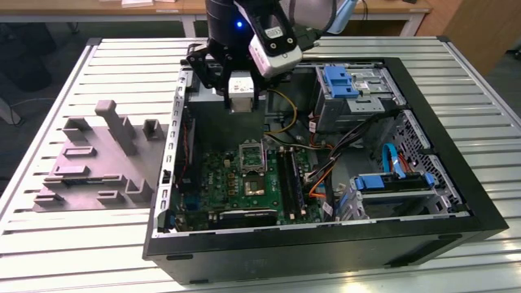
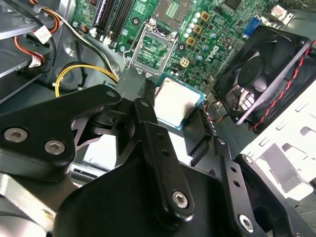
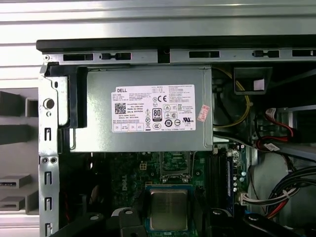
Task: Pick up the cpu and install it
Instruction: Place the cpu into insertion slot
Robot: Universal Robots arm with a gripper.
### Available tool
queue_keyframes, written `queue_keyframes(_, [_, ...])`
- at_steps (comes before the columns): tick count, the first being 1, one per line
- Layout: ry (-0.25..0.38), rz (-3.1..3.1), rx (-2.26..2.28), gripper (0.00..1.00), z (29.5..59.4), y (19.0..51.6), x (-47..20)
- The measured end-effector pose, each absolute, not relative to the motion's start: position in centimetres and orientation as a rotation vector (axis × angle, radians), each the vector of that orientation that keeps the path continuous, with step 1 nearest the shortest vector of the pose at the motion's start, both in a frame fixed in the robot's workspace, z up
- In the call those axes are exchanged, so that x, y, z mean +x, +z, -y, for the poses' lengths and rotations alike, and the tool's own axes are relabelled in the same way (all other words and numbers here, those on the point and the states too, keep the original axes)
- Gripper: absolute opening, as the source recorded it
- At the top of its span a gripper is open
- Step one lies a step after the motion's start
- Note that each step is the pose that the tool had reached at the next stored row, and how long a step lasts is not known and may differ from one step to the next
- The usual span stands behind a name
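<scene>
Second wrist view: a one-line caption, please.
Gripper holds the cpu above the green motherboard, near its socket and a black fan.

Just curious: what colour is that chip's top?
The cpu is pale silver-beige, clearest in the first wrist view.

A pale slatted metal table [image 1: 73, 244] stands in front; behind it, a wooden desk [image 1: 97, 7] with white legs, over dark floor [image 1: 122, 29].

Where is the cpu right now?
In the second wrist view the cpu is clamped in the gripper, held above the green motherboard, close to the empty socket.
</scene>
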State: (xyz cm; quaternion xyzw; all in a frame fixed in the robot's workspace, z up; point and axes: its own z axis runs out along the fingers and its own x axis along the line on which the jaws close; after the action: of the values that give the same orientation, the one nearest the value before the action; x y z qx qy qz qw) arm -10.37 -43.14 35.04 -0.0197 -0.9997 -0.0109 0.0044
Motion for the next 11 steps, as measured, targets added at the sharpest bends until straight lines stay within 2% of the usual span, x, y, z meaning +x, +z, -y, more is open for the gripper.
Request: queue_keyframes(11, [-0.034, 3.132, -0.062, 0.47, 43.78, 34.44, -10.37])
